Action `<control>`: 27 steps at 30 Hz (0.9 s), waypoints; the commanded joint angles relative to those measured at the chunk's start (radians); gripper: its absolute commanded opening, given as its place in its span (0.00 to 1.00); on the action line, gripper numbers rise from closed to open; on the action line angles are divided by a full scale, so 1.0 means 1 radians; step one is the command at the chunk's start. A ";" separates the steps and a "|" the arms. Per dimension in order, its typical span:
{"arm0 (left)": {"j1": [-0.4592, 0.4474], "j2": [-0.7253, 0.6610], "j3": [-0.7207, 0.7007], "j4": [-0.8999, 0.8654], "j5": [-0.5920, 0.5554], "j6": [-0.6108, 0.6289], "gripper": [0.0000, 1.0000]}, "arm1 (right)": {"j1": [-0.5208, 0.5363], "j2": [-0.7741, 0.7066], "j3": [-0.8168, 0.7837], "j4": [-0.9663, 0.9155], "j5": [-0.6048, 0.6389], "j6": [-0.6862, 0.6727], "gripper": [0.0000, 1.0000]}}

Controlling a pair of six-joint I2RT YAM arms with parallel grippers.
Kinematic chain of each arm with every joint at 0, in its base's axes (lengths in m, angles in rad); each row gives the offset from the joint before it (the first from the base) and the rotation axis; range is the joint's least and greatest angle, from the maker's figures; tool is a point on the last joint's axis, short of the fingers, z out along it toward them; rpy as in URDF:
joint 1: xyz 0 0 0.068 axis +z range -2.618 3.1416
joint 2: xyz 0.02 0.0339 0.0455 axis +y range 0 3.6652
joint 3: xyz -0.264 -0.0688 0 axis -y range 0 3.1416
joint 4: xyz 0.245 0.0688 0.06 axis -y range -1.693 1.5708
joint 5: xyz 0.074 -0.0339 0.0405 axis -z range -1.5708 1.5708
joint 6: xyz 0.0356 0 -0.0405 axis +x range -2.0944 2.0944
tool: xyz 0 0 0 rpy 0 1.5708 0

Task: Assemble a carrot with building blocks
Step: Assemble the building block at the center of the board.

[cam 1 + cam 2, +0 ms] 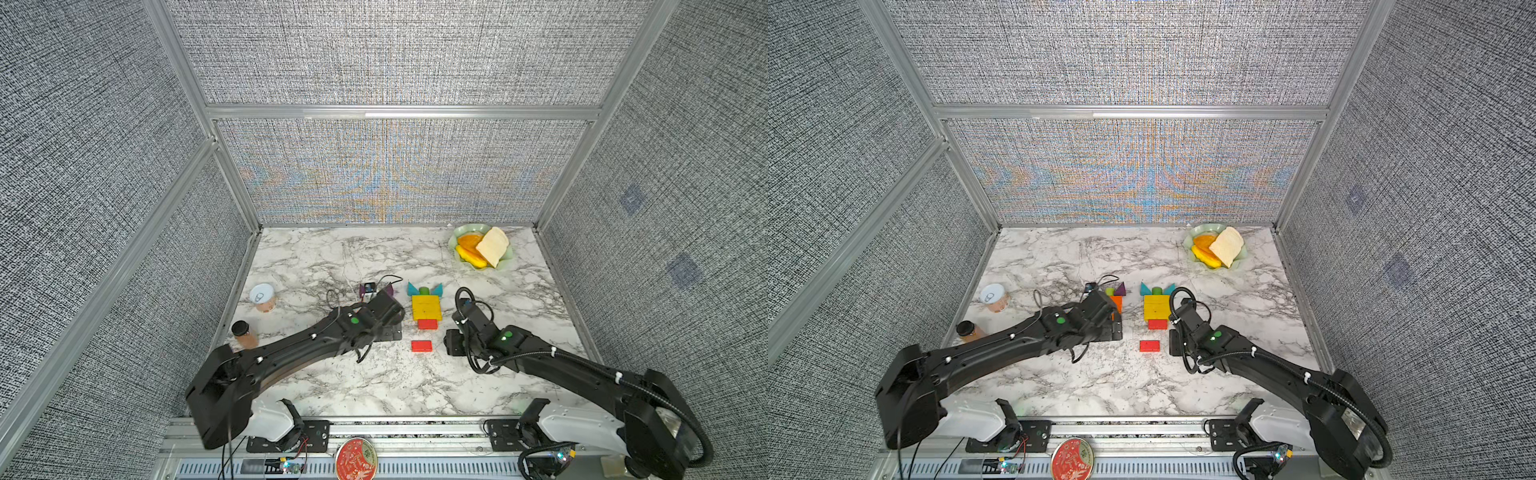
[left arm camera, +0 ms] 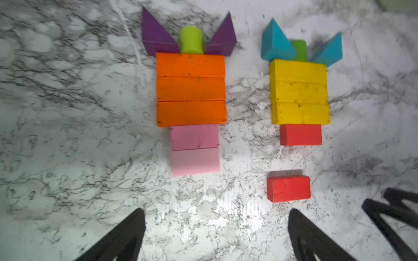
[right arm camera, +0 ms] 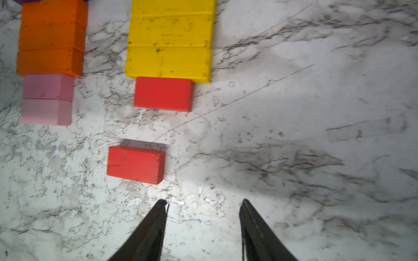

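Orange carrot (image 2: 191,89), left of yellow stack (image 3: 169,40): complete. Stack has one red tip block (image 3: 164,93); loose red block (image 3: 136,164) lies apart, my side. Left gripper (image 2: 216,211), right gripper (image 3: 204,200): fingers apart, empty.

Orange-pink block carrot (image 2: 191,90), yellow-red block carrot (image 2: 299,90) beside it, one red bar (image 2: 288,188) lying apart

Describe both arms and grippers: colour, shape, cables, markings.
The left arm and right arm are black on white base housings, each with a small green light near the wrist. Black cables run along them, held by white ties; the right one carries a ribbed hose. The left gripper and right gripper have black, tapering, slotted fingers.
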 commanded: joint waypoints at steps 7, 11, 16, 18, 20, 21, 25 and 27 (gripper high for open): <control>0.019 -0.452 -0.347 0.177 -0.115 -0.096 0.98 | 0.155 0.218 0.152 -0.022 0.042 0.154 0.76; 0.022 -0.605 -0.429 0.210 -0.142 -0.090 0.98 | 0.183 0.297 0.203 -0.041 0.065 0.208 0.76; 0.024 -0.645 -0.451 0.207 -0.139 -0.057 0.98 | 0.202 0.358 0.241 -0.051 0.079 0.249 0.76; 0.024 -0.633 -0.447 0.211 -0.129 -0.044 0.98 | 0.206 0.380 0.252 -0.051 0.085 0.259 0.76; 0.024 -0.619 -0.445 0.218 -0.117 -0.035 0.99 | 0.207 0.402 0.255 -0.064 0.105 0.274 0.76; 0.024 -0.611 -0.446 0.224 -0.112 -0.033 0.99 | 0.207 0.409 0.256 -0.067 0.117 0.280 0.76; 0.025 -0.599 -0.447 0.242 -0.095 -0.019 0.99 | 0.207 0.417 0.255 -0.073 0.140 0.286 0.74; 0.025 -0.599 -0.450 0.243 -0.099 -0.016 0.99 | 0.205 0.429 0.280 -0.078 0.143 0.282 0.71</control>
